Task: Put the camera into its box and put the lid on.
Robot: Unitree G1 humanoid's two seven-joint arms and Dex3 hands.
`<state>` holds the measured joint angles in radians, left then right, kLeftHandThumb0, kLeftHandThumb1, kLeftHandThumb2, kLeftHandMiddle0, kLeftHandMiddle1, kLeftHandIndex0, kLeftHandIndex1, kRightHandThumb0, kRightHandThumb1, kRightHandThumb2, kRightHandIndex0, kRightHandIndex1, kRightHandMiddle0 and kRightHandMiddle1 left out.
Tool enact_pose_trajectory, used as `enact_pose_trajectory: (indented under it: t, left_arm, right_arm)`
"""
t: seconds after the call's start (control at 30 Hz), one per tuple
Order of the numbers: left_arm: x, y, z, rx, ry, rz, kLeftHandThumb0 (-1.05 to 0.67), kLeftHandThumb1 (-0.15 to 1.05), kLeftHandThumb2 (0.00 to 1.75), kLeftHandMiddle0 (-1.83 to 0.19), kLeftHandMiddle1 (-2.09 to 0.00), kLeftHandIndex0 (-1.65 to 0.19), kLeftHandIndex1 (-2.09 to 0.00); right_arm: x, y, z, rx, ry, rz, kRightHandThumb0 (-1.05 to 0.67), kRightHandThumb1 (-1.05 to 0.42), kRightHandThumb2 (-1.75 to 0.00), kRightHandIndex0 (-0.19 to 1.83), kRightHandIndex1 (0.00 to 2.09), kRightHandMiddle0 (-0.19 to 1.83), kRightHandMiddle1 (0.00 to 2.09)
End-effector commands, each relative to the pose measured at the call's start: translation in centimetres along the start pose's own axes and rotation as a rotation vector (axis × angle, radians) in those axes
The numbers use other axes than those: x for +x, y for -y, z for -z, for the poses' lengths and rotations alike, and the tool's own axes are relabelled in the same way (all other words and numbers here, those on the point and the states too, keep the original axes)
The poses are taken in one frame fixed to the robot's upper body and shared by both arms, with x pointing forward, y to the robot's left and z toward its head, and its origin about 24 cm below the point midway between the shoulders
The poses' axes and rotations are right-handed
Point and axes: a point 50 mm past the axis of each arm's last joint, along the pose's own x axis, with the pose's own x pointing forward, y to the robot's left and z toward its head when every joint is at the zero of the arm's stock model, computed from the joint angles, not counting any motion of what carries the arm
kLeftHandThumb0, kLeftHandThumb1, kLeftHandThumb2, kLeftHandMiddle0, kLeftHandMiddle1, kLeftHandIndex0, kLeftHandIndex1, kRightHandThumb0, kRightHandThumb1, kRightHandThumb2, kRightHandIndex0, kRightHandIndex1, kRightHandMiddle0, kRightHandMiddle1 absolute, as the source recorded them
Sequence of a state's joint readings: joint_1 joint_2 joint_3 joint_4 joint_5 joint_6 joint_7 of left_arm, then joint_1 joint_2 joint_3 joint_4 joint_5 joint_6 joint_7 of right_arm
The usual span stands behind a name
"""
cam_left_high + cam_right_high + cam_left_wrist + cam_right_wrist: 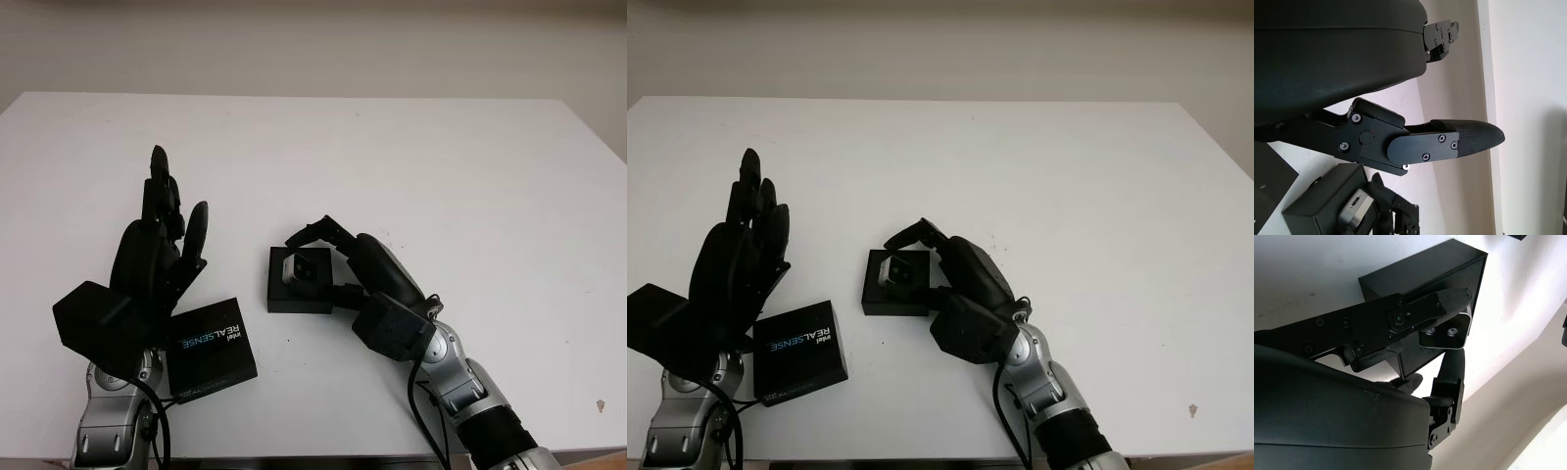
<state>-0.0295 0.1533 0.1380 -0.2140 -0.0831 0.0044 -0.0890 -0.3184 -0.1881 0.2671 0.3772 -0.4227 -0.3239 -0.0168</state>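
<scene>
A small silver camera (299,266) sits tilted inside the open black box (294,302) at the table's middle. My right hand (320,260) reaches in from the right and its fingers (1415,308) are closing on the camera (1447,332) from two sides, over the box (1425,269). The black lid (211,350), printed REALSENSE, lies flat to the left of the box, near the front edge. Just left of and above the lid, my left hand (176,196) is raised and open, holding nothing. The left wrist view looks past its finger (1449,142) at the box (1317,205) and camera (1354,214).
The white table (441,166) stretches wide behind and to the right of the box. Its front edge runs close below the lid and both forearms. A beige wall stands beyond the far edge.
</scene>
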Motion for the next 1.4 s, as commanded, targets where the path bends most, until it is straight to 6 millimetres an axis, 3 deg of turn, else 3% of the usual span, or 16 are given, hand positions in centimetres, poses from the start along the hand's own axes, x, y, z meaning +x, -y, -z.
enact_pose_trajectory:
  t: [0.0,0.23,0.33,0.5,0.67,1.13,1.37]
  left_arm:
    - [0.0,-0.1,-0.3,-0.003,0.016,-0.001,-0.78,1.05,0.49,0.19,0.00,0.19,0.00]
    - [-0.1,-0.2,-0.4,0.002,0.016,0.000,-0.79,1.05,0.49,0.19,0.00,0.19,0.00]
    - [-0.1,-0.3,-0.4,0.000,0.020,0.004,-0.79,1.05,0.49,0.19,0.00,0.19,0.00]
    - [-0.1,-0.3,-0.4,-0.008,0.015,0.006,-0.80,1.05,0.48,0.19,0.00,0.19,0.00]
    - [-0.1,-0.3,-0.3,-0.006,0.014,0.010,-0.80,1.05,0.48,0.19,0.00,0.19,0.00]
    - [-0.2,0.2,0.2,-0.004,0.007,0.023,-0.79,1.05,0.48,0.19,0.00,0.19,0.00]
    - [-0.3,0.4,0.2,-0.001,0.009,0.032,-0.77,1.05,0.50,0.19,0.00,0.19,0.00]
  right_arm:
    - [-0.1,0.0,0.5,-0.026,-0.017,-0.015,-0.42,-0.94,-0.06,0.47,0.27,0.40,1.39]
    - [-0.3,0.1,0.4,-0.104,0.041,-0.009,-0.41,-0.93,-0.05,0.48,0.40,0.47,1.42]
    - [-0.3,0.1,0.3,-0.134,0.074,0.001,-0.41,-0.92,-0.05,0.36,0.70,0.48,1.44]
    - [-0.4,0.1,0.4,-0.183,0.139,0.009,-0.40,-0.91,-0.05,0.27,0.91,0.46,1.50]
    - [-0.4,0.0,0.5,-0.182,0.152,0.019,-0.39,-0.92,-0.05,0.25,0.93,0.45,1.51]
    - [1.2,-0.7,-2.0,0.063,0.123,0.159,-0.36,-0.92,-0.05,0.22,1.06,0.41,1.58]
    - [1.3,-1.0,-2.0,0.135,0.088,0.143,-0.38,-0.91,-0.05,0.20,1.07,0.41,1.61]
